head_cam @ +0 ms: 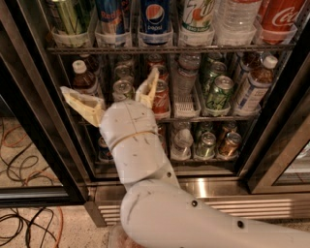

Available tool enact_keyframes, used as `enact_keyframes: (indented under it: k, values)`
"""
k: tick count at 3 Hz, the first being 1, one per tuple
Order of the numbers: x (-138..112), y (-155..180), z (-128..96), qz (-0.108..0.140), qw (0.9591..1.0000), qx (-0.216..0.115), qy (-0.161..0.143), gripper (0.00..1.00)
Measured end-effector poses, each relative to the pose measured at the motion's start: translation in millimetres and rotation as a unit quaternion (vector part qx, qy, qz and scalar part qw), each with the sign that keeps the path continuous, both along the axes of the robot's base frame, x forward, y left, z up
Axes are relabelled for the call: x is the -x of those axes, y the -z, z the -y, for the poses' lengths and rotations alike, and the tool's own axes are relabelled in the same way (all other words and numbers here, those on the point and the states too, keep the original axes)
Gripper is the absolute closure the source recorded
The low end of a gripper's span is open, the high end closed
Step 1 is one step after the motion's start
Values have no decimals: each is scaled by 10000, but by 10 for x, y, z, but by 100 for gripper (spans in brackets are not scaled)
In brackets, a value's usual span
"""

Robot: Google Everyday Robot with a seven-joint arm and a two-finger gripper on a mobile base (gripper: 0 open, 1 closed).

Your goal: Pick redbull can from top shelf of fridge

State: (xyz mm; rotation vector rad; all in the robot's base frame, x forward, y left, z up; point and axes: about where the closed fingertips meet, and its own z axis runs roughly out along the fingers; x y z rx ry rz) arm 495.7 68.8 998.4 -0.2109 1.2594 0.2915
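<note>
The redbull can (110,14), blue and silver with red lettering, stands on the top shelf (169,48) of the fridge (203,184), second lane from the left, its top cut off by the frame. A green-striped can (68,17) is left of it and a Pepsi can (155,17) right of it. My gripper (111,94) is open, its two cream fingers (82,104) spread wide in front of the middle shelf, below the redbull can and apart from it.
Top shelf also holds a 7up can (196,17), a water bottle (235,19) and a Coca-Cola can (281,19). Middle and lower racks hold several cans and bottles. Dark door frames (34,121) flank the opening. Cables (24,218) lie on the floor at left.
</note>
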Motion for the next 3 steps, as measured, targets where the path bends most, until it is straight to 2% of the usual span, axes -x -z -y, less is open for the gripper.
enact_keyframes:
  k: [1, 3]
  values:
    - [19, -186, -232, 430, 9985, 267, -203, 0]
    - [-10, -221, -307, 546, 9976, 360, -225, 0]
